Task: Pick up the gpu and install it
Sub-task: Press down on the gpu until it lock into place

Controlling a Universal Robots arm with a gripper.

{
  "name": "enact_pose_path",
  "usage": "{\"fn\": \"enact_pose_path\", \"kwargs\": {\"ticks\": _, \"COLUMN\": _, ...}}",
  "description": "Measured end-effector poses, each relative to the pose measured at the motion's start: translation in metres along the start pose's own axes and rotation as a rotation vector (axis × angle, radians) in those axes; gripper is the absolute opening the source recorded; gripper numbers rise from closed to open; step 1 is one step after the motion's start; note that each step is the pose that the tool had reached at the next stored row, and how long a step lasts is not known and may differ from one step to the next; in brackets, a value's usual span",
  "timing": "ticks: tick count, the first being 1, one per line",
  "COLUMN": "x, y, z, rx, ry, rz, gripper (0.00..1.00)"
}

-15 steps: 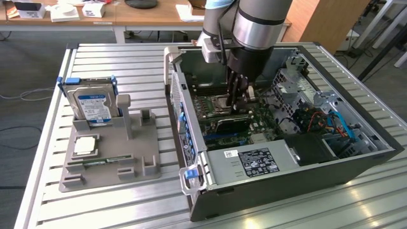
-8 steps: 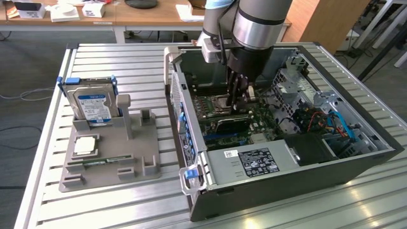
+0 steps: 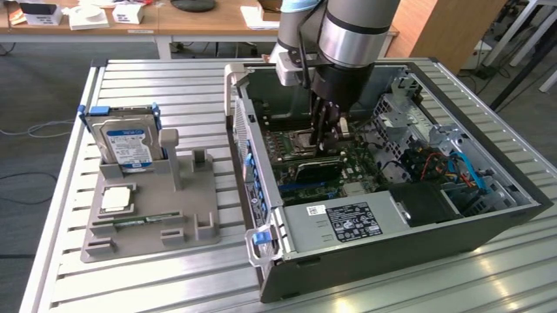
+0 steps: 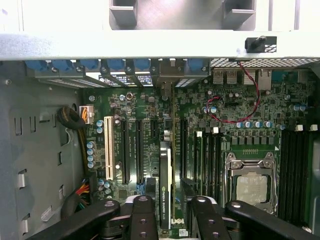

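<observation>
Black, jointed metal fingers of the gripper stood on either side of the gpu, a thin dark card seen edge-on, upright over a motherboard slot; whether they pinched it or had let go could not be told. Green circuit board lay flat inside the open grey steel computer case. On the ribbed aluminium table one grey plastic holder carried one silver hard drive, one square processor and one narrow green memory stick.
</observation>
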State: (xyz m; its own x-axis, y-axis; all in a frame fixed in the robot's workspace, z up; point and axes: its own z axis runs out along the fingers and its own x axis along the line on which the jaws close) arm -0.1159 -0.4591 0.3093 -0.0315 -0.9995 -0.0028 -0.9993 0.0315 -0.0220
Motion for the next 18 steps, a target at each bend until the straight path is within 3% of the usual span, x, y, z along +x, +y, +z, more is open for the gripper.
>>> {"fn": "enact_pose_path", "kwargs": {"ticks": 4, "x": 0.0000, "y": 0.0000, "z": 0.0000, "rx": 0.0000, "ry": 0.0000, "rz": 0.000, "gripper": 0.15}}
{"fn": "enact_pose_path", "kwargs": {"ticks": 6, "x": 0.0000, "y": 0.0000, "z": 0.0000, "rx": 0.0000, "ry": 0.0000, "rz": 0.000, "gripper": 0.11}}
{"fn": "enact_pose_path", "kwargs": {"ticks": 15, "x": 0.0000, "y": 0.0001, "z": 0.0000, "rx": 0.0000, "ry": 0.0001, "rz": 0.000, "gripper": 0.11}}
{"fn": "enact_pose_path", "kwargs": {"ticks": 18, "x": 0.0001, "y": 0.0057, "z": 0.0005, "rx": 0.0001, "ry": 0.0001, "rz": 0.000, "gripper": 0.11}}
